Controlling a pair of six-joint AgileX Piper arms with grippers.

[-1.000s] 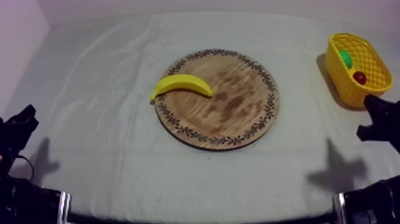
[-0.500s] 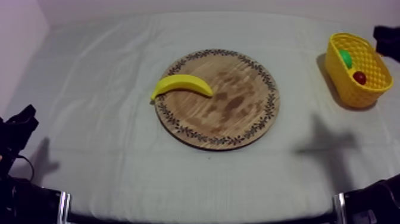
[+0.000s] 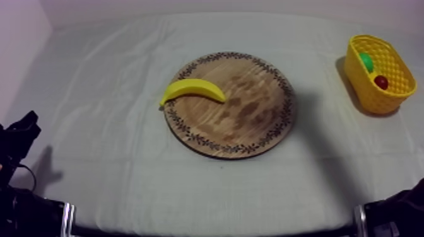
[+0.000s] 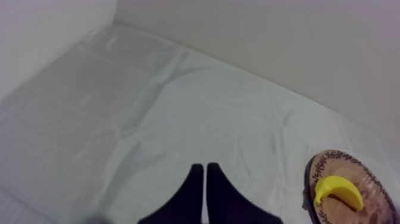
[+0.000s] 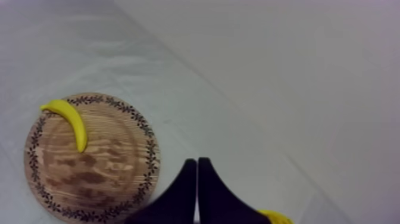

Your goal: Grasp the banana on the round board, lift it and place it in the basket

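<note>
Banana (image 3: 192,90) is lying on the wooden board (image 3: 240,113) at its left rim in the top view, one end poking out past the patterned edge over the cloth (image 3: 113,75). Yellow basket (image 3: 380,72) is sitting well apart at the table's far right, already holding a green fruit (image 3: 366,61) and a small red fruit (image 3: 381,82). Left gripper (image 4: 205,168) is resting with its fingers pressed together in a wedge, gripping nothing, and pointing at bare cloth with the board off to one side. Right gripper (image 5: 197,162) is likewise closed on nothing, hanging above the table and looking down past the board's rim, with a bit of basket beside its fingers. Risks I'm seeing: the jaws are needing to open before any descent, or the wedge is just going to shove the banana off the rim. The banana is curving and probably slick, so a pinch near a tip is likely spinning it out; mid-body across the narrow width is looking safer. Since it's overhanging the rim, one finger may be catching the board edge and dragging the board over the cloth. At the drop, the banana is looking long against the basket opening. With two fruits inside, it may be ending up propped on the wall or tipping the basket.
</note>
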